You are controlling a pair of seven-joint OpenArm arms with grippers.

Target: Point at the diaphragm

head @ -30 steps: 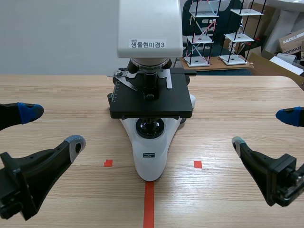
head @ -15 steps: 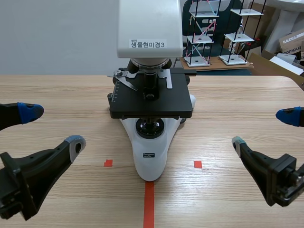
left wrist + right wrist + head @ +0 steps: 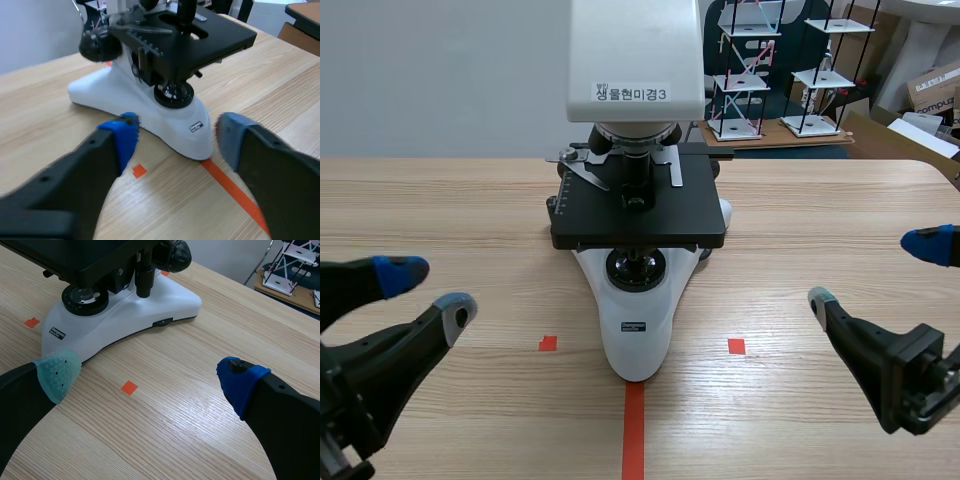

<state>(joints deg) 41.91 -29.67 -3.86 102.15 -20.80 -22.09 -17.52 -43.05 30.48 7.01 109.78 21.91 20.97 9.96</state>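
Observation:
A white microscope [image 3: 636, 330] with a black stage [image 3: 638, 210] stands at the table's middle. Its diaphragm sits under the stage, over the round lamp lens [image 3: 636, 268], mostly hidden in shadow; in the left wrist view it shows as a dark ring [image 3: 174, 79] above the lens. My left gripper [image 3: 428, 291] hangs low at the left, open with nothing in it, well short of the microscope; the base [image 3: 165, 120] lies just ahead of its fingers [image 3: 122, 135]. At the right my right gripper [image 3: 875, 270] stands wide open and empty, the base [image 3: 125, 315] ahead of it.
Small orange-red squares [image 3: 548, 343] [image 3: 736, 346] flank the base, and a tape line [image 3: 634, 430] runs to the near edge. Black focus knobs [image 3: 95, 46] stick out from the microscope's side. Wire shelf models [image 3: 745, 70] and boxes stand behind the table.
The left gripper's fingers have drawn closer together, and the arm has sunk lower in the scene view. The right arm and the microscope have not moved.

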